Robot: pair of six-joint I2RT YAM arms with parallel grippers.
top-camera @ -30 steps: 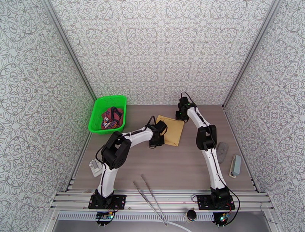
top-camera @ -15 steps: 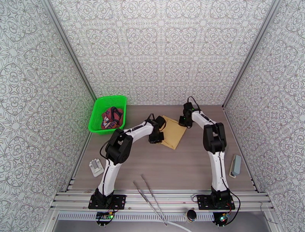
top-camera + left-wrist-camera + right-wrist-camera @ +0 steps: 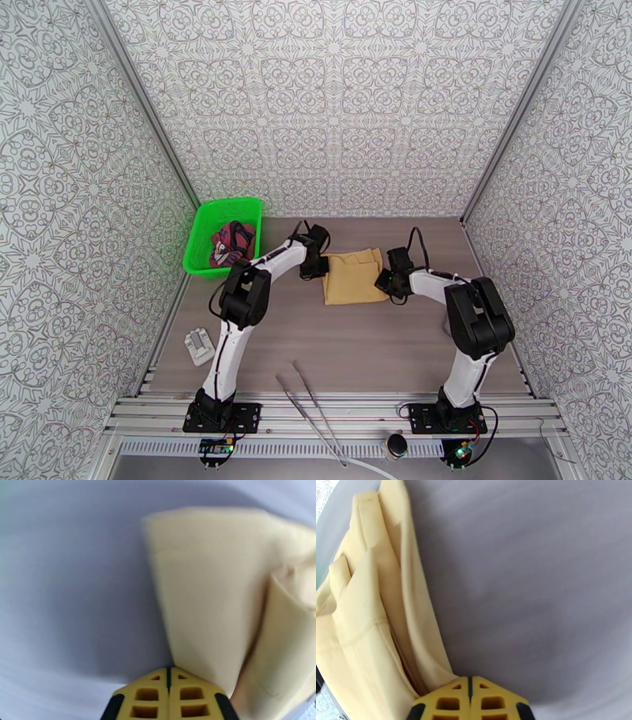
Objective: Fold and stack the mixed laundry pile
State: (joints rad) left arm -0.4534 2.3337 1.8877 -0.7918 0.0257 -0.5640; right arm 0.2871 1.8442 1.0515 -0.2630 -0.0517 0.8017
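Note:
The tan cloth (image 3: 353, 278) lies folded on the table's middle, stretched between my two grippers. My left gripper (image 3: 316, 267) is shut on its left edge; in the left wrist view the cloth (image 3: 197, 590) runs into the closed yellow fingertips (image 3: 169, 669). On the cloth's right edge my right gripper (image 3: 387, 283) is shut too, and in the right wrist view the layered cloth (image 3: 367, 618) reaches the closed tips (image 3: 470, 678). The maroon tank top (image 3: 233, 241) sits crumpled in the basket at the back left.
The green mesh basket (image 3: 199, 237) stands against the left wall. A small white object (image 3: 199, 345) lies near the left arm's base. Metal tongs (image 3: 310, 410) lie at the front edge. Patterned walls close in three sides.
The left gripper moved back and left, and the right gripper swung forward and right. The cloth turned with them and now lies straighter and spread wide between the two.

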